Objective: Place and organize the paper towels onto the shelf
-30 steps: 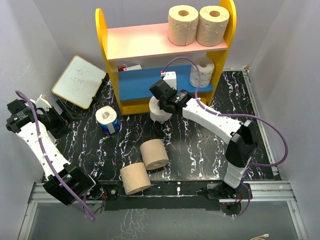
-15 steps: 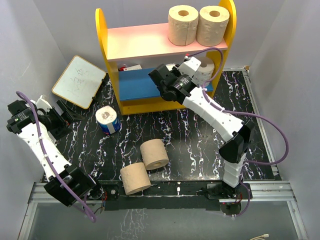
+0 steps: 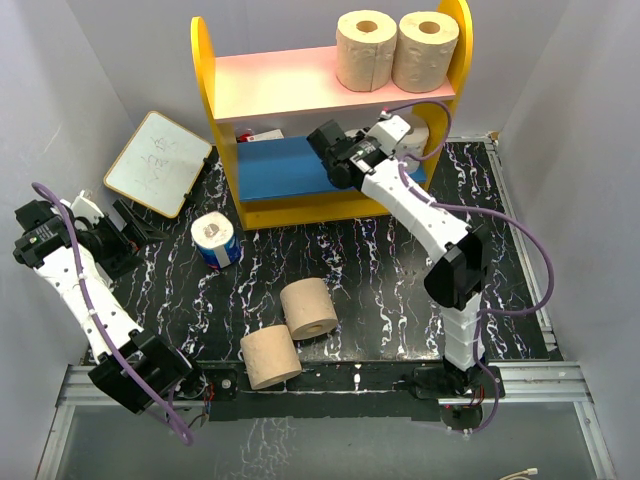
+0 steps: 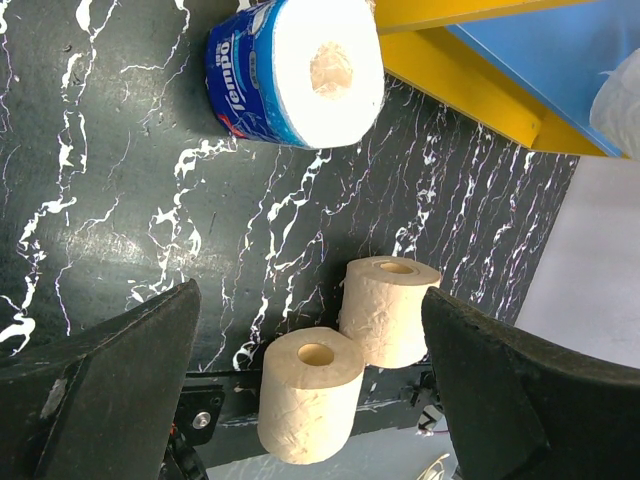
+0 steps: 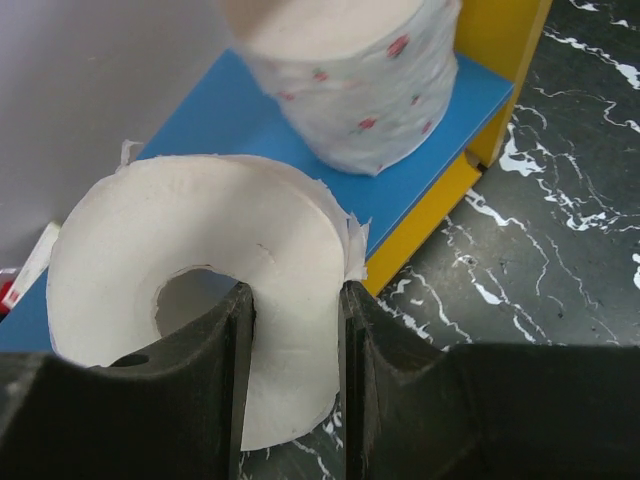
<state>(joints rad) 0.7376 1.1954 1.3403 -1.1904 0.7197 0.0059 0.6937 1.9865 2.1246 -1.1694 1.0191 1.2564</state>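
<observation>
Yellow round-topped side panels frame the small two-tier shelf (image 3: 205, 60) at the top centre of the overhead view. Its pink upper board (image 3: 280, 85) carries a large tan paper roll (image 3: 365, 50) and a second tan roll (image 3: 425, 50). They stand upright and touching at the board's right end.

The blue lower board (image 3: 285, 165) holds a white roll printed with small red marks (image 5: 350, 80), upright at its right end. A small red-and-white object (image 3: 258, 133) sits at the board's back left, too small to identify.

The right gripper (image 5: 295, 300) is clamped on the wall of a plain white paper roll (image 5: 120, 250), one finger inside the hollow core and the other against the outside. This roll is at the front edge of the blue board, just beside the printed roll. Whether it rests on the board cannot be told.

On the black, white-veined tabletop (image 3: 380, 270), a white roll in a blue wrapper (image 3: 215, 240) stands in front of the shelf's left panel. A third tan roll (image 3: 308, 308) and a fourth tan roll (image 3: 270, 358) lie touching on their sides at the lower centre. A flat white whiteboard (image 3: 158, 162) lies to the left of the shelf.

The left gripper (image 4: 310, 293) is at the left edge of the overhead view, its jaws wide apart with nothing between them. Its wrist view shows the blue-wrapped roll and the two tan rolls on the table.
</observation>
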